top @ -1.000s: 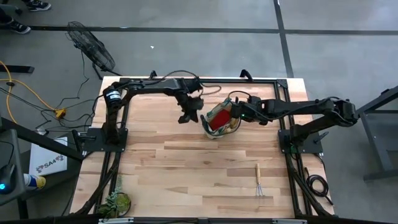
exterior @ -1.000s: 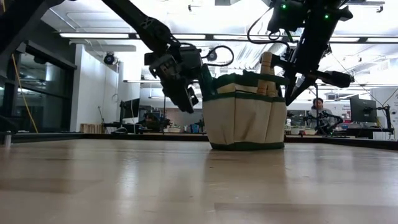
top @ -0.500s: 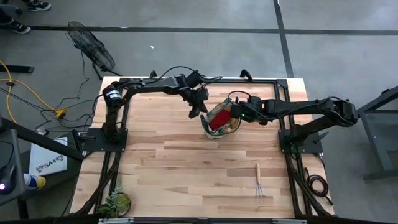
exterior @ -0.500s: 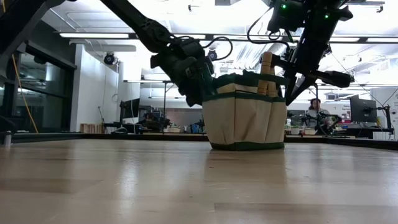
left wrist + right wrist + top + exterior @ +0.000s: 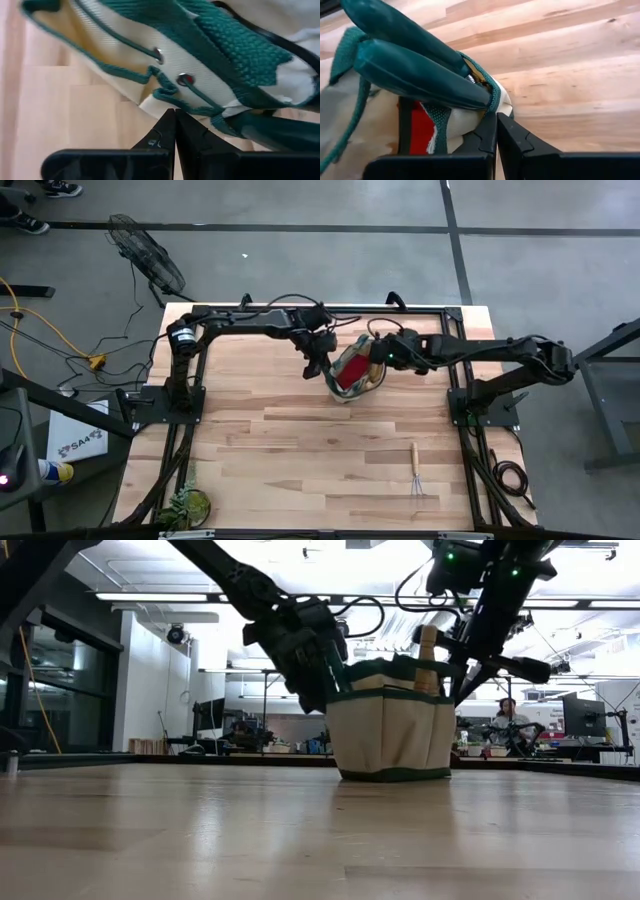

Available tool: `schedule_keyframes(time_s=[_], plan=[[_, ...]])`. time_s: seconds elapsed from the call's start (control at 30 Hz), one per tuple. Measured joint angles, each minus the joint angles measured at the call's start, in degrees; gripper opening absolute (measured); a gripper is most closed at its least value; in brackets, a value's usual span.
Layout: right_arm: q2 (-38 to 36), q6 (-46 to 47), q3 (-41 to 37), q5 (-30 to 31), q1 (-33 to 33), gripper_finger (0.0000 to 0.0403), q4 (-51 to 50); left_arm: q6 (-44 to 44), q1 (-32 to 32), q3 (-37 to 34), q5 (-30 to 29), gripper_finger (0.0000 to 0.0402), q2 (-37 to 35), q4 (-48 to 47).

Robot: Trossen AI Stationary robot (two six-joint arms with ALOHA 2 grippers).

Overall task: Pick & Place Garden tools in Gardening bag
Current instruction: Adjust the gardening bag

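Observation:
The tan gardening bag [image 5: 355, 370] with green trim stands upright on its base at the table's far middle. It holds the green pruner handles [image 5: 420, 75], a red cloth [image 5: 422, 130] and a wooden handle [image 5: 428, 650]. My left gripper [image 5: 320, 367] is shut at the bag's left wall. My right gripper [image 5: 378, 360] is shut at the bag's right rim. A wooden-handled hand rake [image 5: 418, 472] lies flat on the table at the near right. My left gripper's shut fingertips [image 5: 175, 114] point slanting down at the trimmed pocket edge [image 5: 165, 95] high on the bag's left wall; I cannot tell whether they touch it. My right gripper's shut fingertips [image 5: 496, 120] lie against the bag's green-trimmed rim [image 5: 495, 100] beside the pruner handles, coming slanting down from the table's right. Whether cloth sits between the fingers I cannot tell.
A leafy plant clump [image 5: 188, 505] sits at the table's near left corner. A black frame [image 5: 455, 395] runs along the table's sides and far edge. Bare wood lies between the bag and the near edge.
My left gripper has moved toward the table's right, up to the bag's left wall, staying shut. My right gripper has shifted a little toward the far left at the rim. The bag has stayed about in place, still upright.

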Motion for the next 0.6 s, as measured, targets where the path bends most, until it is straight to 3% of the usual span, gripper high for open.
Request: schedule_keyframes(time_s=[0.6], plan=[[0.0, -13.2, 0.0, -7.7, -10.5, 0.0002, 10.0, -3.6, -7.8, 0.0, 2.0, 0.0000, 0.0, 2.9]])
